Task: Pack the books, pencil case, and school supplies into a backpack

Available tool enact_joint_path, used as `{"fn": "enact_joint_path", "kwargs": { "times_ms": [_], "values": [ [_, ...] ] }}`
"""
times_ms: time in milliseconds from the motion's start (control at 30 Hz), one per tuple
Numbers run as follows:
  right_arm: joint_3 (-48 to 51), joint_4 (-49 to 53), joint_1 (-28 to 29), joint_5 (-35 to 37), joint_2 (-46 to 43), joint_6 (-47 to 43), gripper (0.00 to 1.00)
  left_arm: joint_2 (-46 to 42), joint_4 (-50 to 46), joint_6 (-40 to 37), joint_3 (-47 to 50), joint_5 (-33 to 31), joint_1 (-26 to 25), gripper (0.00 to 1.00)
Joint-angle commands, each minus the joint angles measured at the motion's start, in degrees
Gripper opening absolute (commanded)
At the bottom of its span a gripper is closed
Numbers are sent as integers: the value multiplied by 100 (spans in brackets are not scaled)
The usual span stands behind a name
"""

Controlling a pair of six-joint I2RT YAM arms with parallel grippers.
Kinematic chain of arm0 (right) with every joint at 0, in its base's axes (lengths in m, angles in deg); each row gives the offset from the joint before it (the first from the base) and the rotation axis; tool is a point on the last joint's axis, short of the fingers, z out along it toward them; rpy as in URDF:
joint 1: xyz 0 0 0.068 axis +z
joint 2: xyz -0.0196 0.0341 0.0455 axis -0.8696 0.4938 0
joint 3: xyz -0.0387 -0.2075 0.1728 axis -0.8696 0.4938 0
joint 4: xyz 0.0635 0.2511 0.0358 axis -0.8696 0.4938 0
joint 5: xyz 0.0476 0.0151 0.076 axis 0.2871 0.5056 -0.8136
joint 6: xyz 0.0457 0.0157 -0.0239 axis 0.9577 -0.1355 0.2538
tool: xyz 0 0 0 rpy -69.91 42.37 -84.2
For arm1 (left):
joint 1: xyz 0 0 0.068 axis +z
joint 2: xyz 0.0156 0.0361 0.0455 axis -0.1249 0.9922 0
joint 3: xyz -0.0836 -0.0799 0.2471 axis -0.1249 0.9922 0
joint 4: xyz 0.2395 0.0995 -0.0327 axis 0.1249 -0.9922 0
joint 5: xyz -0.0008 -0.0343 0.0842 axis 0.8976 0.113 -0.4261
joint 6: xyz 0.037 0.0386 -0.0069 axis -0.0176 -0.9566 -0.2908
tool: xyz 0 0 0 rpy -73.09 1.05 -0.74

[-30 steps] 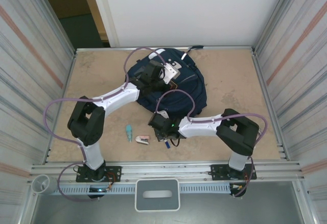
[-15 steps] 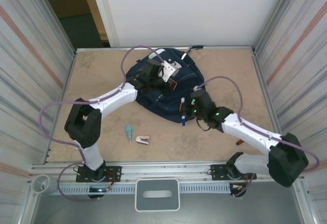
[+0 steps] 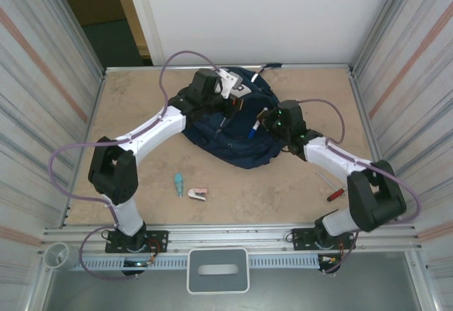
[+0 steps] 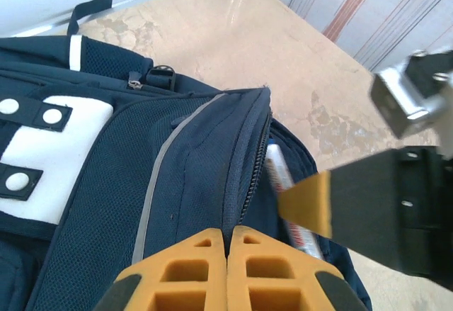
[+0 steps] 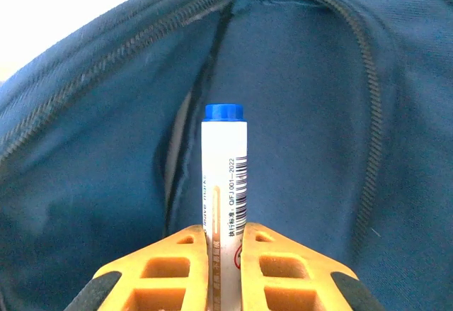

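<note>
- Found the backpack (image 3: 237,141) lying against the middle of the far edge of the surface (image 3: 134,98); navy fabric, a white patch with dark studded tabs and a thin pale stripe on its front; main zip undone and the opening gaping.
- Found the left hand (image 4: 228,251) with its orange tips pressed together right on the zip edge of that opening; took the fabric rim to be nipped between them, though could not make out the pinch itself.
- Found the right hand (image 5: 224,251) clamped on the marker (image 5: 224,183), gripping low on the white, barcode-printed barrel; blue cap (image 5: 224,112) pointed away from the hand, toward the dark slit of the opening.
- From above, saw that marker slanting over the right side of the backpack, cap end over navy fabric; could not tell whether touching it.
- From the left wrist, saw the barrel in the gap just beside the zip edge, one orange pad of the right hand flat against it.
- Saw a teal item (image 3: 179,183) and a pink-and-white item (image 3: 198,194) just beside each other toward the near edge, left of centre; well apart from the backpack and both hands.
- Saw a red-handled screwdriver (image 3: 333,195) toward the near right corner, close by the right arm.
</note>
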Motion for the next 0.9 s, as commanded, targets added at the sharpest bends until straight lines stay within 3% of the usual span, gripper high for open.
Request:
{"fn": "enact_joint_path", "kwargs": {
  "times_ms": [0,100,167,267,400,500,600,700,767,867],
  "values": [
    [-586,-512,69,-117,643,596,17,-339,395,232,-428,244,8,0],
    [-1050,-435,122,-633,1152,493,36,-336,404,262,-433,266,24,0],
    [-1011,-248,122,-724,1060,242,43,-351,404,248,-419,301,48,0],
    [-543,-20,72,-600,453,-281,48,-371,474,271,-322,324,81,0],
    [-25,791,333,-324,-680,-1636,50,-350,540,300,-228,396,128,0],
    [45,1645,1385,256,-1188,-3172,53,-295,540,273,-205,422,148,0],
    [30,2023,2505,655,-1113,-4217,57,-260,527,250,-185,431,156,0],
    [-106,2006,3296,604,-547,-4747,61,-242,518,252,-172,448,152,0],
    [-354,2019,3704,571,-22,-5007,72,-250,500,252,-165,434,154,0],
    [-807,2081,4214,476,760,-5473,79,-266,451,218,-156,409,151,0]
  ]
}}
